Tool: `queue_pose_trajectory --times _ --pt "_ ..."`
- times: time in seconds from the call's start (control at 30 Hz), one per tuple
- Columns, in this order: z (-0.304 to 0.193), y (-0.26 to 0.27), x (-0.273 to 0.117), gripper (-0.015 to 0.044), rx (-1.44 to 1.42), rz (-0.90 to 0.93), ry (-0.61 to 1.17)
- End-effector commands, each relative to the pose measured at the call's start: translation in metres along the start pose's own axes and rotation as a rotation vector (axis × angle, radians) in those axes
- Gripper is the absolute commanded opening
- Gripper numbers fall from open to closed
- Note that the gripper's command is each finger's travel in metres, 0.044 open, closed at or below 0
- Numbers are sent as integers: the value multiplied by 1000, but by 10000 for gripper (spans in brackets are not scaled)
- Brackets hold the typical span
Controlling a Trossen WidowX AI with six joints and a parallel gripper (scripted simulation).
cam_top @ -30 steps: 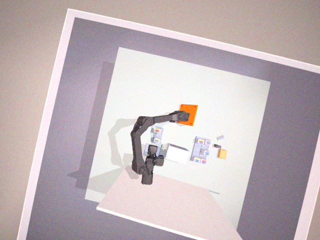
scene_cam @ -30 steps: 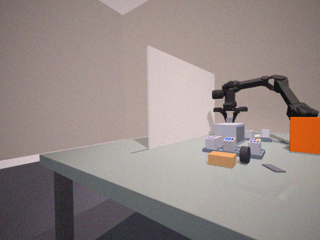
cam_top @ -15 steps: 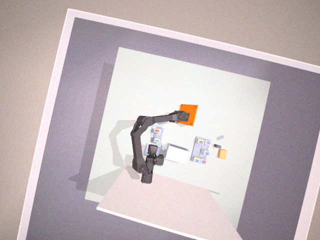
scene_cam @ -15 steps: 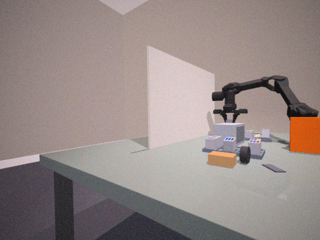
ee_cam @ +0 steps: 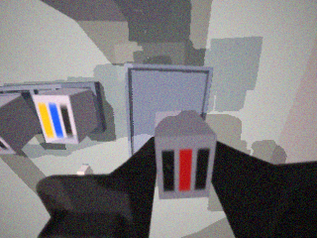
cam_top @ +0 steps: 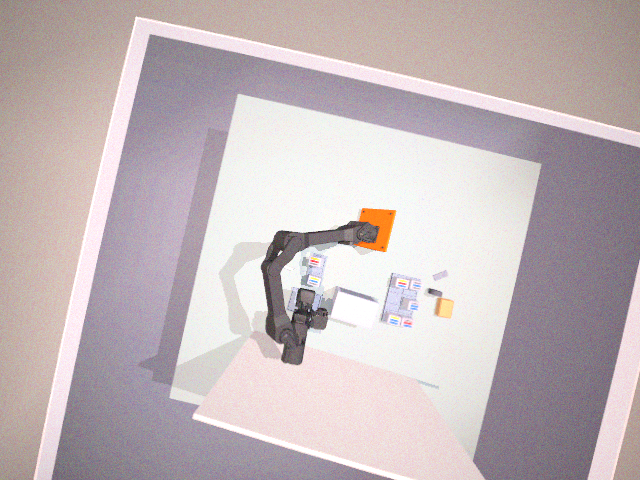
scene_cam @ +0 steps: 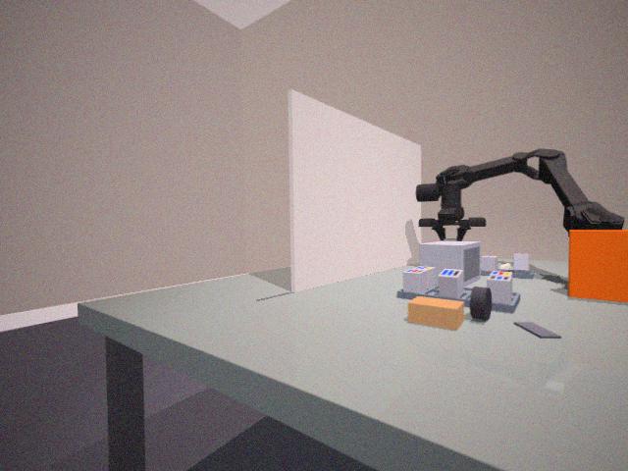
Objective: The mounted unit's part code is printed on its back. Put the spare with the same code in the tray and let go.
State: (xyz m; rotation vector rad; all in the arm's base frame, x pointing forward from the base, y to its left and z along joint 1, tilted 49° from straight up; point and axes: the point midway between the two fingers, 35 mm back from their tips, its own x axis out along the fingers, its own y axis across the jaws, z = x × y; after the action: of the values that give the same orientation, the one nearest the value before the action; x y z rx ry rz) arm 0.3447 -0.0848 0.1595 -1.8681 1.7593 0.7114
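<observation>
Matte dark-grey jointed arm (cam_top: 273, 279)

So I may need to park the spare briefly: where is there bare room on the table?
Bare room: the wide stretch of table in front of the orange block in the exterior view, and beyond the orange base in the top view. Crowded: around the white box, between both racks of spares. The hand holds the red-striped spare above the tray.

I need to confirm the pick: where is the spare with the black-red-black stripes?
In the wrist view the spare sits clamped in the gripper, just above the tray.
</observation>
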Motion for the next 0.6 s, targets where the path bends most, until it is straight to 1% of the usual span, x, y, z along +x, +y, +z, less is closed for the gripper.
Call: queue_pose_trajectory --times 0.0,0.57 --pt "0 1 4 0 -9 1 6" --pt "0 2 17 0 -7 1 7"
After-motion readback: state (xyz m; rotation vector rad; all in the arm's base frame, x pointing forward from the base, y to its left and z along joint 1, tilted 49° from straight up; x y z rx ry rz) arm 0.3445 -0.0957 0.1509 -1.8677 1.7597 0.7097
